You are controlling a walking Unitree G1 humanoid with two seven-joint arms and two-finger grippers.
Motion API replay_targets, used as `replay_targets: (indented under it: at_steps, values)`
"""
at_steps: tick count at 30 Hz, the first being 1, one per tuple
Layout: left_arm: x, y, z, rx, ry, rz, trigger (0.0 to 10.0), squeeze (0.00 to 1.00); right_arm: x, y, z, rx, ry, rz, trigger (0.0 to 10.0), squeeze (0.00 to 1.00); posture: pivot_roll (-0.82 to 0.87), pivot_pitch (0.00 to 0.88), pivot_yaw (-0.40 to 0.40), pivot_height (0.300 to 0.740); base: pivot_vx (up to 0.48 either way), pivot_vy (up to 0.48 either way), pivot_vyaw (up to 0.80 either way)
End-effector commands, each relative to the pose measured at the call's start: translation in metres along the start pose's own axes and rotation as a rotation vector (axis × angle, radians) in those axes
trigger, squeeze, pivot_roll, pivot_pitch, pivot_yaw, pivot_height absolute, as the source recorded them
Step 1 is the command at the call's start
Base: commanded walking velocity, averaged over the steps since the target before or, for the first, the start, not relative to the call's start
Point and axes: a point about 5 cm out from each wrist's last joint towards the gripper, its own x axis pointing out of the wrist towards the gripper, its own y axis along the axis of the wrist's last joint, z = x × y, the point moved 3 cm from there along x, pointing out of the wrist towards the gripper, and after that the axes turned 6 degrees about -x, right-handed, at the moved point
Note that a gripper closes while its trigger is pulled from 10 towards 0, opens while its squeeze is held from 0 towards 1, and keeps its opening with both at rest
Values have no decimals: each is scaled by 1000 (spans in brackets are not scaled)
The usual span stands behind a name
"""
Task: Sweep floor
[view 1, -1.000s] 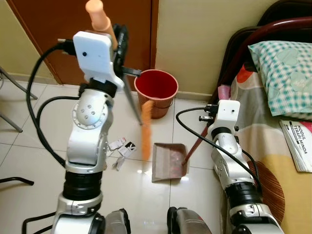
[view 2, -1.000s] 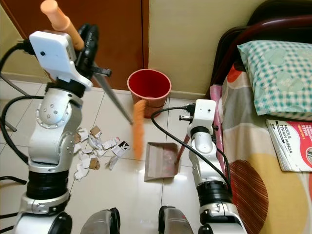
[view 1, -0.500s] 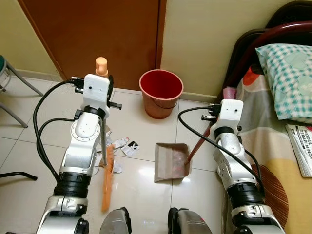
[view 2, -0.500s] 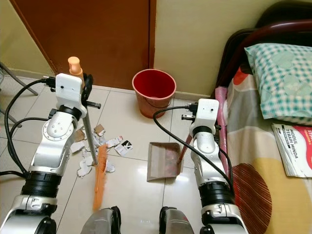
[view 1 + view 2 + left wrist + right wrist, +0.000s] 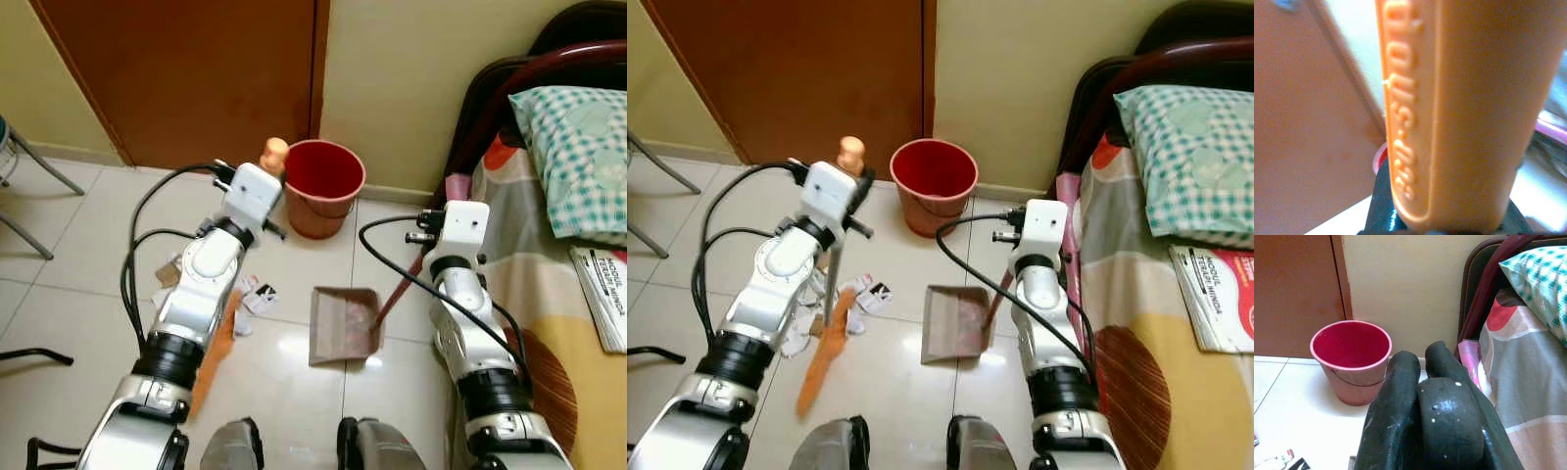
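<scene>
— Pale glossy floor tiles (image 5: 892, 392) run up to a brown wooden door (image 5: 803, 69) and a cream wall. What stands around me?

— A round red plastic bucket (image 5: 934, 181) against the wall, and on my right a bed with a patterned sheet (image 5: 1156, 323), a green checked pillow (image 5: 1190, 162) and a printed booklet (image 5: 1220, 308) on it.

— And the sweeping things?

— My left gripper (image 5: 263, 186) is clamped on the orange handle of a long broom (image 5: 831, 284); the left wrist view has that handle (image 5: 1459, 112) pressed right against the lens. The shaft slants down, and the orange brush head (image 5: 820, 362) rests on the tiles by my left foot. Torn scraps of white and brown paper (image 5: 838, 299) lie scattered just beside the shaft, between my left arm and the flat brownish-pink dustpan (image 5: 955, 323).

— The dustpan?

— It sits flat on the tiles, near the bucket but apart from it. Its red stick handle rises toward my right gripper (image 5: 1422, 382), whose black fingers are drawn together; I cannot tell from these views whether they grip the stick.
</scene>
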Motion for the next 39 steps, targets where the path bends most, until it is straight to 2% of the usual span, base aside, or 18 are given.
replay_targets:
  at_steps: [1, 2, 4, 13, 15, 19, 22, 24, 29, 35, 39]
  values:
    - [0, -2, 8, 16, -47, 7, 10000, 0, -1, 7, 4, 4, -14, 26, 10000, 0, -30, 177, -39, 740, 0, 0, 0]
    - [-2, -9, 18, 31, -104, -16, 10000, 0, 0, 6, 4, 6, -15, 24, 10000, 0, -30, 177, -39, 740, 0, 0, 0]
    - [-3, -13, 25, 32, -138, -27, 10000, 0, 0, 6, 2, 6, -14, 22, 10000, 0, -30, 177, -39, 740, 0, 0, 0]
    - [0, -12, 39, 19, -184, -8, 10000, 0, 1, 5, -3, 2, 1, 3, 10000, 0, -24, 177, -38, 740, 0, 0, 0]
    - [3, -6, 50, -2, -210, 21, 10000, 0, 2, 1, -5, -2, 13, -27, 10000, 0, -24, 177, -38, 740, 0, 0, 0]
    - [8, 10, 61, -50, -197, 71, 10000, 0, 3, -8, -10, 5, 41, -99, 10000, 0, -25, 173, -34, 740, 0, 0, 0]
    - [10, 17, 61, -73, -170, 93, 10000, 0, 2, -12, -16, 24, 65, -133, 10000, 0, -25, 173, -34, 740, 0, 0, 0]
    - [12, 31, 59, -148, -122, 137, 10000, 0, -1, -15, -27, 45, 102, -159, 10000, 0, -25, 173, -34, 740, 0, 0, 0]
    - [13, 45, 55, -248, -68, 186, 10000, 0, -2, -13, -33, 46, 115, -156, 10000, 0, -25, 173, -34, 740, 0, 0, 0]
    - [13, 57, 50, -377, -11, 205, 10000, 0, -2, -12, -32, 53, 101, -144, 10000, 0, -15, 167, -32, 740, 0, 0, 0]
    - [13, 64, 36, -460, 65, 227, 10000, 0, -1, -11, -30, 61, 94, -142, 10000, 0, -19, 161, -32, 740, 0, 0, 0]
